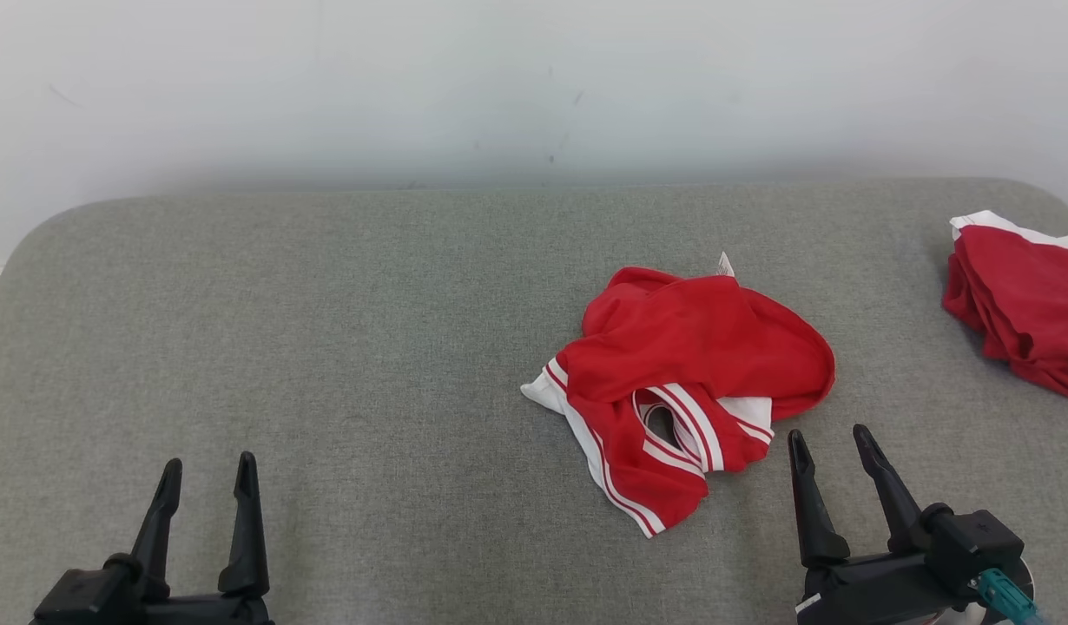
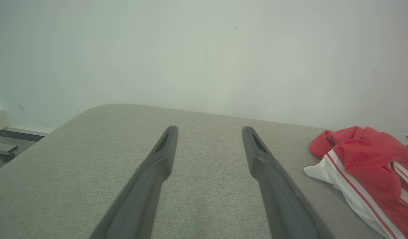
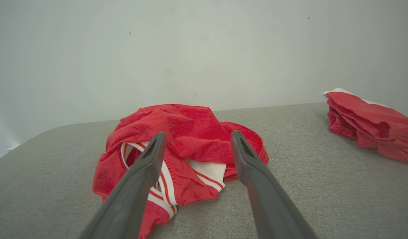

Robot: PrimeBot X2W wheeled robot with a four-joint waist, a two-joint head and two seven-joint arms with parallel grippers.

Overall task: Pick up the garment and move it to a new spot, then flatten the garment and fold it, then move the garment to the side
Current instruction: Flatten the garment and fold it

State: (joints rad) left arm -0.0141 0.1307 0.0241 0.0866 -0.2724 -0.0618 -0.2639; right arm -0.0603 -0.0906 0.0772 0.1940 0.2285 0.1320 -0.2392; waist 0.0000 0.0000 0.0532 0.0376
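A crumpled red garment [image 1: 690,373] with white stripes lies in a heap on the grey table [image 1: 326,347], right of centre. It also appears at the right edge of the left wrist view [image 2: 366,166] and straight ahead in the right wrist view [image 3: 187,139]. My right gripper [image 1: 831,441] stands open just near of the heap's right side, fingers pointing at it, nothing between them. At the lower left my left gripper [image 1: 209,469] is open and empty over bare cloth, well left of the garment.
A second red garment [image 1: 1020,304] with a white edge lies folded at the table's far right, also seen in the right wrist view [image 3: 370,122]. A pale wall [image 1: 534,87] rises behind the table. The table's rounded left corner [image 2: 91,113] lies well beyond the left gripper.
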